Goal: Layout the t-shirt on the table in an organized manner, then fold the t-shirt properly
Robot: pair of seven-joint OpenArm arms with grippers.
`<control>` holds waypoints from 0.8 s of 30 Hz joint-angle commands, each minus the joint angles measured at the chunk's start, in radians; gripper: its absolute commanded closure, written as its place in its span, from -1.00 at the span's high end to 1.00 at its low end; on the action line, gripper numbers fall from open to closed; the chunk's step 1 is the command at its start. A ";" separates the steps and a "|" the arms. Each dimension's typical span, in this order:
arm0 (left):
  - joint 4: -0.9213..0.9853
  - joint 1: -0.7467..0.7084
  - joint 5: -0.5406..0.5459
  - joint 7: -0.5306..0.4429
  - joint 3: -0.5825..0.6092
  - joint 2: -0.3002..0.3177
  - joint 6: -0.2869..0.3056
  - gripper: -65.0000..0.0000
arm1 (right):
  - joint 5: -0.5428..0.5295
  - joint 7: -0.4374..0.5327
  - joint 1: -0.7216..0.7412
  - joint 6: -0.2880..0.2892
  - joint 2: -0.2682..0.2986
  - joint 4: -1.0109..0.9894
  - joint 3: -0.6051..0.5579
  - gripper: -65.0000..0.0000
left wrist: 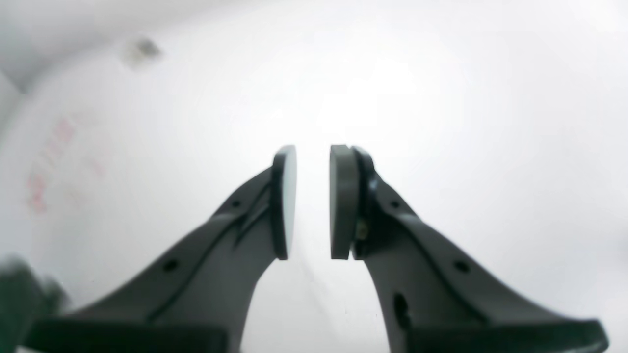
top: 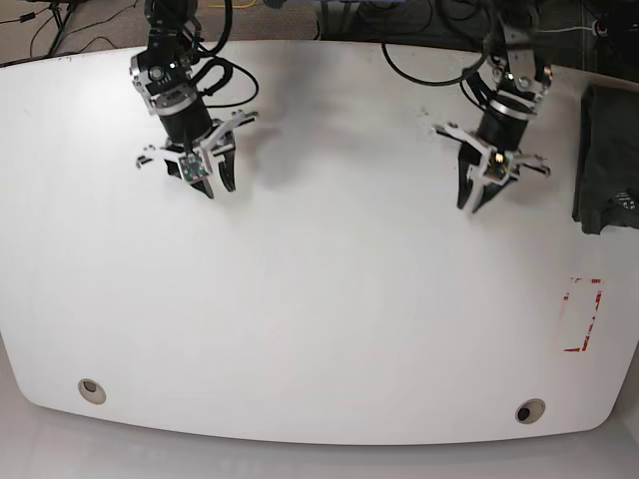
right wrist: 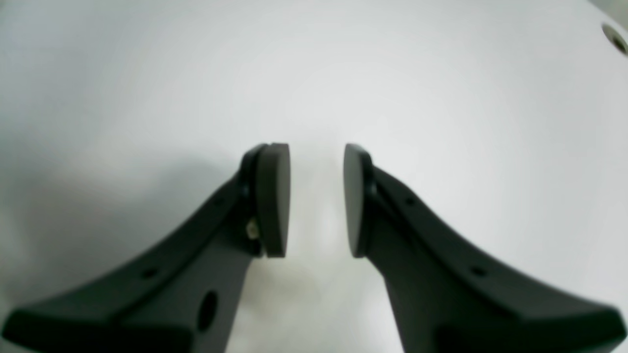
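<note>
t-shirt position: the t-shirt (top: 607,160) lay folded at the right edge of the base view, in the upper right of the frame, on the white bench (top: 329,329). It was a dark folded rectangle, not spread out.

long axis: the folded t-shirt ran roughly from top to bottom of the frame, along the bench's right edge.

nearer arm: the left gripper (top: 483,187), at the upper right of the base view, was near the t-shirt but clearly apart from it. The cloth lay to the right of its jaws and a little higher in the frame. The right gripper (top: 200,172), at the upper left, was well apart from it, across the bench.

left arm pose: it hung over bare bench, with the jaws pointing down. In the left wrist view the left gripper (left wrist: 312,201) showed a narrow gap between its pads, with nothing held. A dark blur at the lower left of that view was possibly the cloth; I could not tell.

right arm pose: it also pointed down over bare bench. In the right wrist view the right gripper (right wrist: 316,200) stood a little open and empty.

judgement: the left arm seemed better placed to reach sideways to the folded t-shirt and pull it toward the middle.
</note>
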State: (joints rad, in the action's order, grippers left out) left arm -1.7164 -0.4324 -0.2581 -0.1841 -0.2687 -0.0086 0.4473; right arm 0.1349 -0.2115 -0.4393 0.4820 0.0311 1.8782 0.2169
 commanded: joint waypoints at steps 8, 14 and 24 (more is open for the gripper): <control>-0.155 -0.331 0.012 -0.033 0.016 -0.021 -0.011 -0.69 | -0.159 0.037 -0.267 0.007 0.000 0.076 0.034 -0.47; -0.158 -0.520 0.012 -0.033 0.019 -0.011 -0.011 -0.69 | -0.194 0.088 -0.416 0.007 -0.003 0.091 0.037 -0.47; -0.155 -0.810 0.015 -0.035 0.013 0.026 -0.011 -0.69 | -0.199 0.165 -0.682 0.007 -0.004 0.102 -0.018 -0.47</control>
State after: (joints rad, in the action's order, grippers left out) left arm -1.8565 -1.1843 -0.2577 -0.1974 -0.2497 0.0193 0.4339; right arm -0.0551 -0.0795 -1.0702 0.4843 0.0254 1.9648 0.1989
